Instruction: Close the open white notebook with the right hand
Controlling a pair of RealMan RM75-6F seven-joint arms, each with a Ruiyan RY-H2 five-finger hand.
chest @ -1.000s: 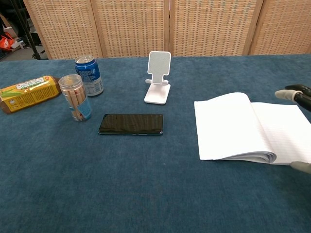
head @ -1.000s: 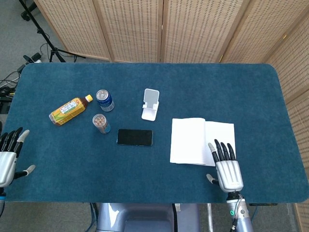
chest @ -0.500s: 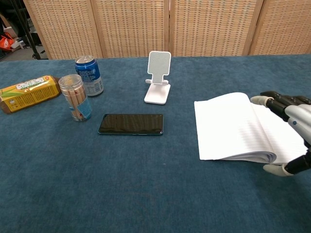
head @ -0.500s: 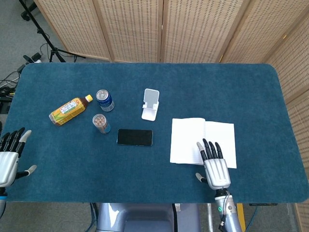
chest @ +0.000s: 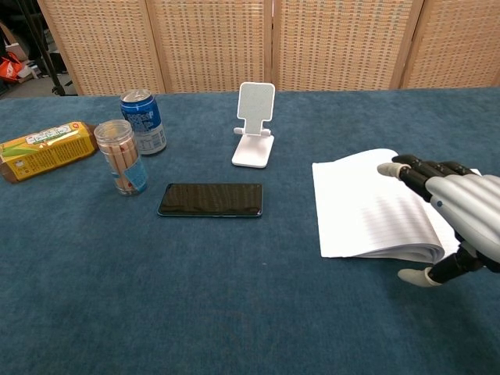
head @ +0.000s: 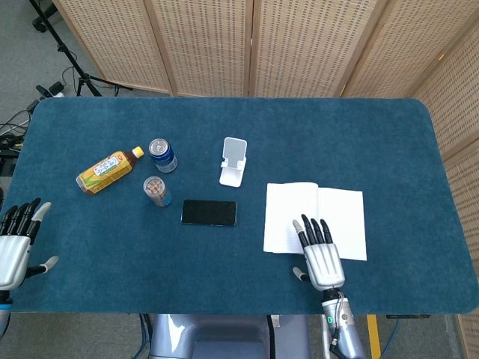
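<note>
The white notebook lies open on the blue table, right of centre, with lined pages facing up. My right hand is open, palm down, its fingers stretched out over the notebook's middle near the front edge. Its thumb sticks out to the left below the pages. Whether the fingers touch the paper I cannot tell. My left hand hovers open at the table's front left edge, far from the notebook, and shows only in the head view.
A black phone lies left of the notebook. Behind it stands a white phone stand. Further left are a blue can, a clear tube of sticks and a lying yellow bottle.
My right hand has slid left along the table's front, from the notebook's right page to over its middle. The left hand has barely shifted.
</note>
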